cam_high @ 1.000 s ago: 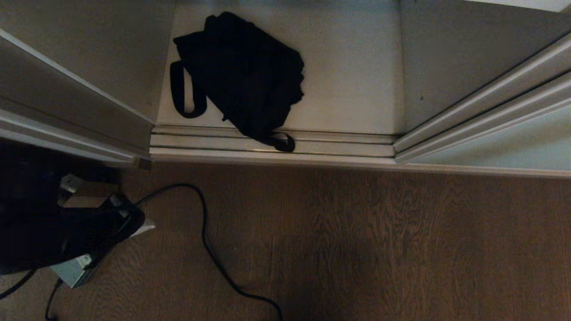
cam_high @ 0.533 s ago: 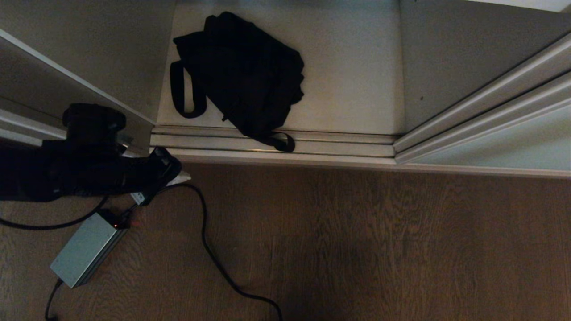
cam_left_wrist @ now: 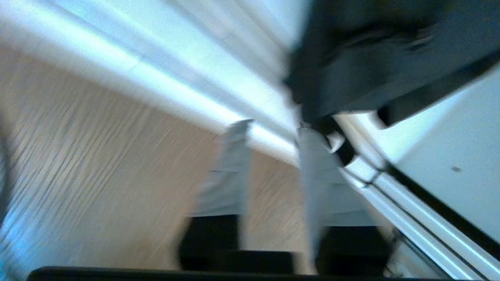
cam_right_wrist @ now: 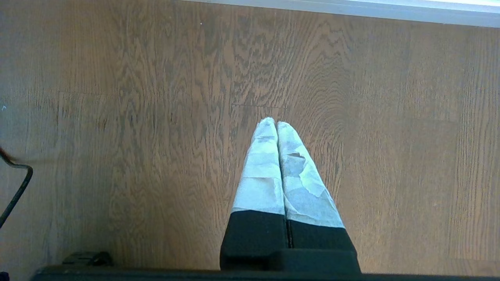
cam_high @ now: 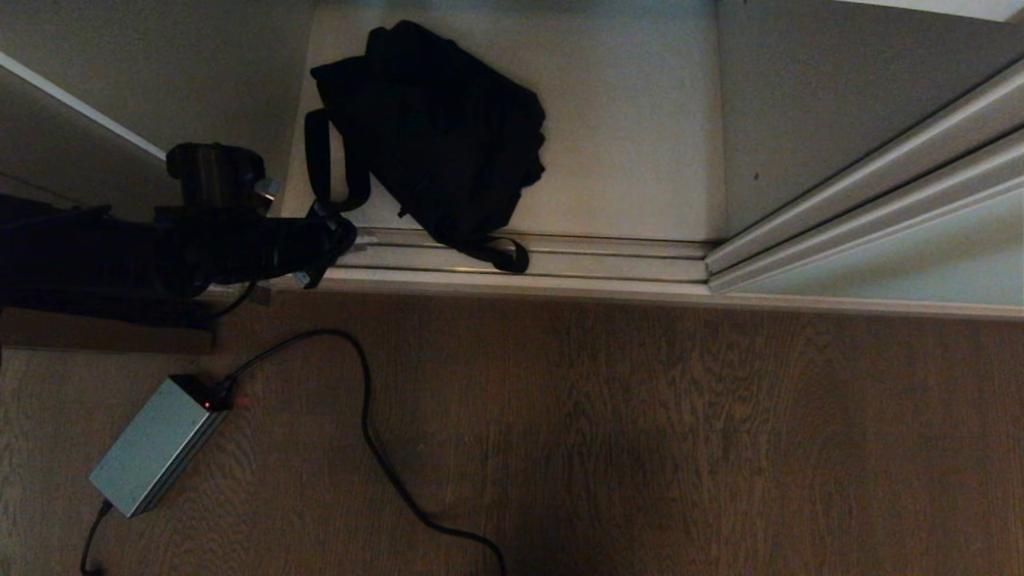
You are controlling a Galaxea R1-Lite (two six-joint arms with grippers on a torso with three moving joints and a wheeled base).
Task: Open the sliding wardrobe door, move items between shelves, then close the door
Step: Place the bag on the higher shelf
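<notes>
Left gripper [cam_high: 340,240] has swung in from the left to the floor track [cam_high: 560,256]

Fingers apart beside the floppy black bag [cam_high: 440,128] on the off-white shelf [cam_high: 632,120]; right gripper [cam_right_wrist: 276,127] pressed together over wood floor [cam_high: 640,440]

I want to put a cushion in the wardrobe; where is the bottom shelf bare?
Bare: the off-white shelf board between the floppy black fabric bag and the right wardrobe wall. Crowded: the left, where bag and left hand meet.

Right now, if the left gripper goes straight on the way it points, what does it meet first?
Probably the black bag: the left gripper, fingers apart, points over the floor track at its corner, though depth is unclear.
</notes>
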